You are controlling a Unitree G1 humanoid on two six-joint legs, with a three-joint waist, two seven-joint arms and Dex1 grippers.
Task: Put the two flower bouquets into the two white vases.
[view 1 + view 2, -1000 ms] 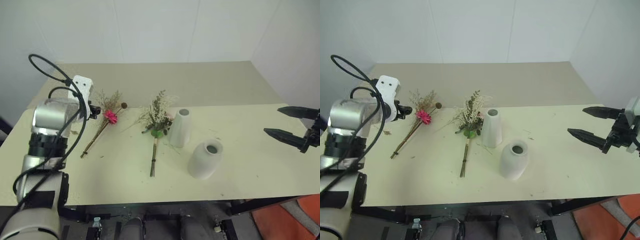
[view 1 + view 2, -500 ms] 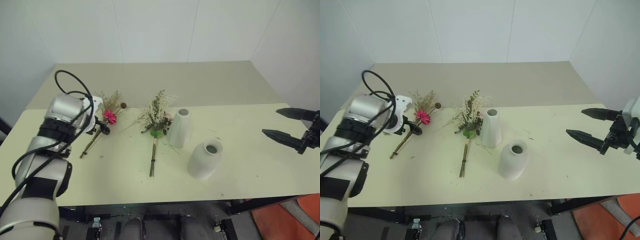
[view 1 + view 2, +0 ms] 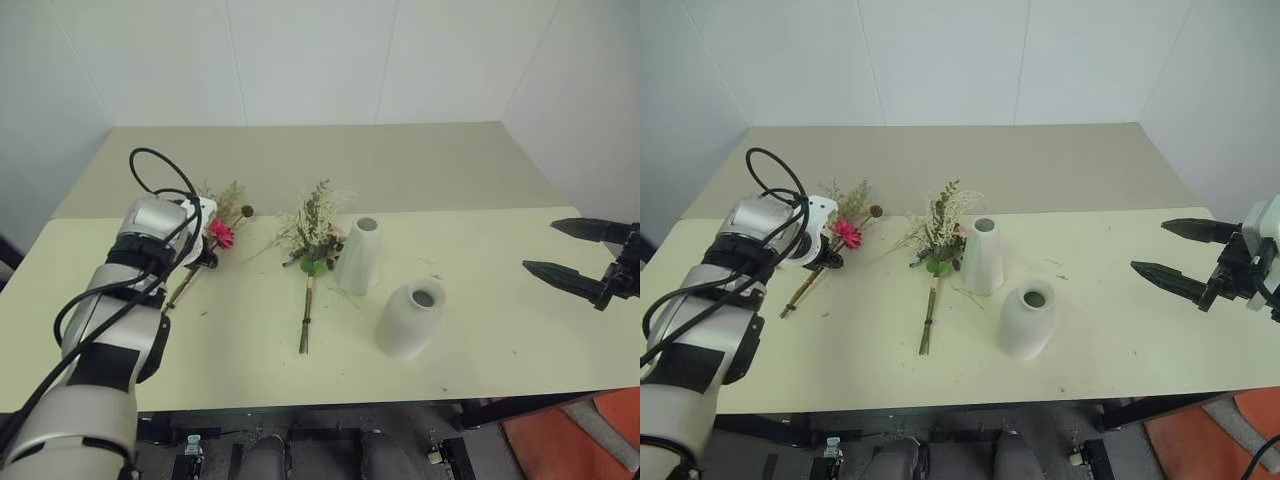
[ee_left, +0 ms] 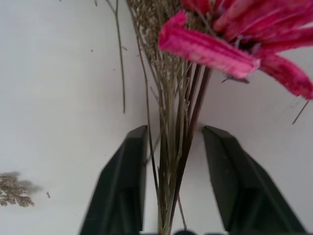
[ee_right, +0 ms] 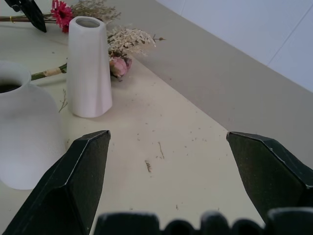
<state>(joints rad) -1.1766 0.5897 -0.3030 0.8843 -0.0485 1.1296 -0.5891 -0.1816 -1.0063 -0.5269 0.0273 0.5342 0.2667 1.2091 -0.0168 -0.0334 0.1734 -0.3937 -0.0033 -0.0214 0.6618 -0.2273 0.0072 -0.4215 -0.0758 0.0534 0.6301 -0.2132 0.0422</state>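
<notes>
A pale table (image 3: 480,340) stands before white walls. The left gripper (image 4: 174,147) straddles the pink-daisy bouquet (image 4: 178,161), stems between its narrowly parted fingers, not pinched. The right gripper (image 5: 171,161) gapes wide and empty, both white vases (image 5: 89,66) ahead of its fingertips.

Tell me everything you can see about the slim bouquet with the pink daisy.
The slim bouquet lies flat on the table, left of the fuller bouquet. It has a bright pink daisy, a brown seed ball, beige grasses and thin brown stems. The left gripper straddles the stems just below the daisy, a finger on each side, not clamped.
</notes>
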